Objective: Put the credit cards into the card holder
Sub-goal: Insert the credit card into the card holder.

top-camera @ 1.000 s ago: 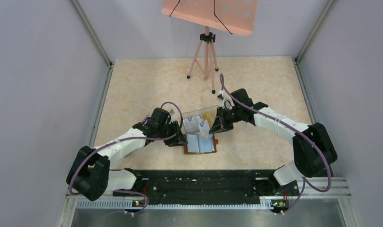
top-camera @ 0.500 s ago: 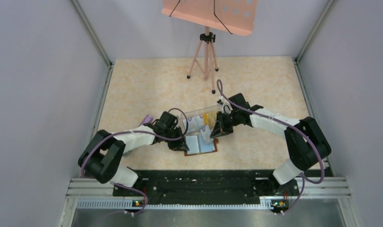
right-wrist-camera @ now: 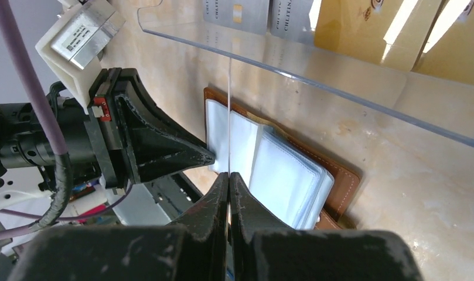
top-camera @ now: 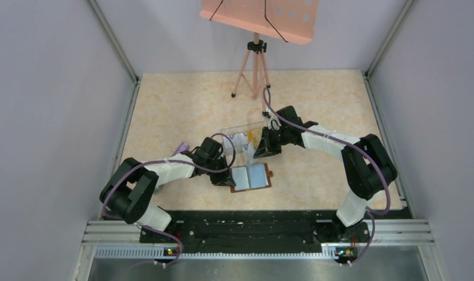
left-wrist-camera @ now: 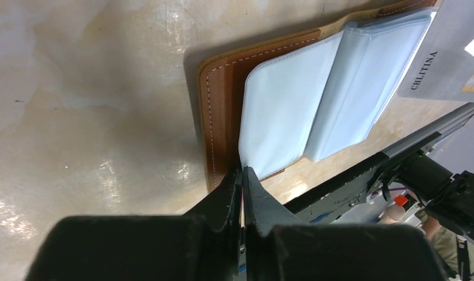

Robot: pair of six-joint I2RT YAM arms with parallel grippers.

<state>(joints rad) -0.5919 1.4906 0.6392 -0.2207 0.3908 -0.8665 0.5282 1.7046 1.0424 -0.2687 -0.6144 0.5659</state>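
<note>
Holder (top-camera: 251, 177) lies open on the bench (top-camera: 181, 105), near the middle.
Left hand (left-wrist-camera: 244, 175) is pinched shut on its clear sleeve corner; right hand (right-wrist-camera: 229, 178) is clamped on what seems a card (right-wrist-camera: 229, 105), seen edge-on, beside the box (right-wrist-camera: 340, 76).

Tabletop (top-camera: 181, 105) seen whole from high above and behind the arm bases, left wrist view held close over the open card holder (left-wrist-camera: 220, 111), right wrist view aimed low past the right claw (right-wrist-camera: 229, 175), card holder shared by all three views.
</note>
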